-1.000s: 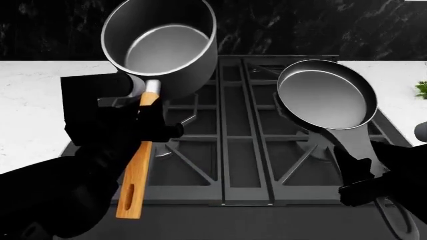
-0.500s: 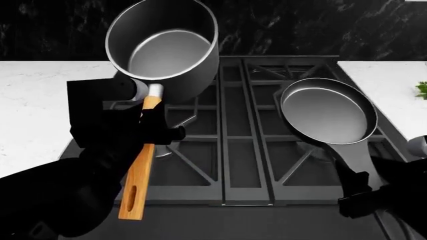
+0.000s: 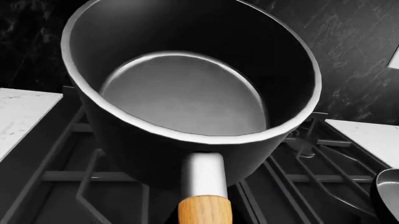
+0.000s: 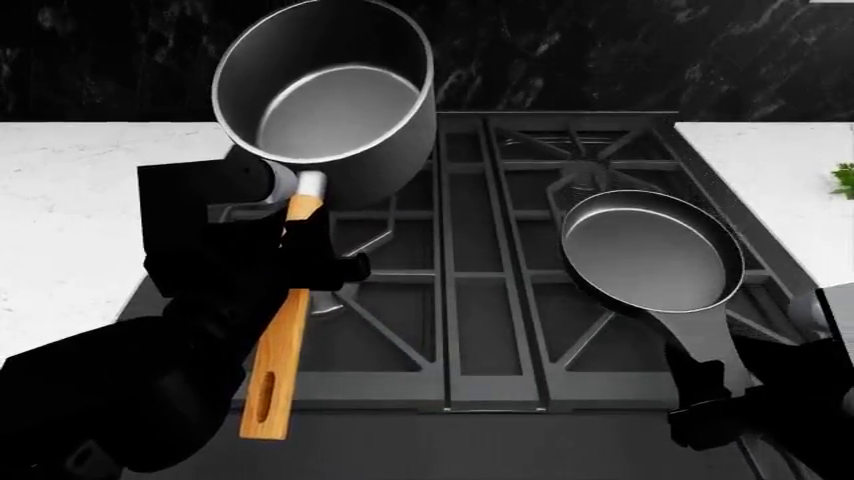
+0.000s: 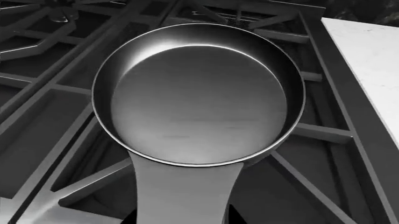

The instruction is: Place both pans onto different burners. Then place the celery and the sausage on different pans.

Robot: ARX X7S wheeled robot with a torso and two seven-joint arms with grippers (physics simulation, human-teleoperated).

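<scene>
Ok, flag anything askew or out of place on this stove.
The saucepan is tipped, its mouth tilted toward the camera, held by its wooden handle in the left claw above the rear-left grate. The frying pan looks level. Nothing spilled.

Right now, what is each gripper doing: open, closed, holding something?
Left gripper: closed on the saucepan by its wooden handle, pan raised over the stove.
Right gripper: closed on the frying pan by its handle.

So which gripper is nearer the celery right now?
Right. The right gripper, holding the frying pan, sits below the celery; the left gripper is across the stove.
</scene>
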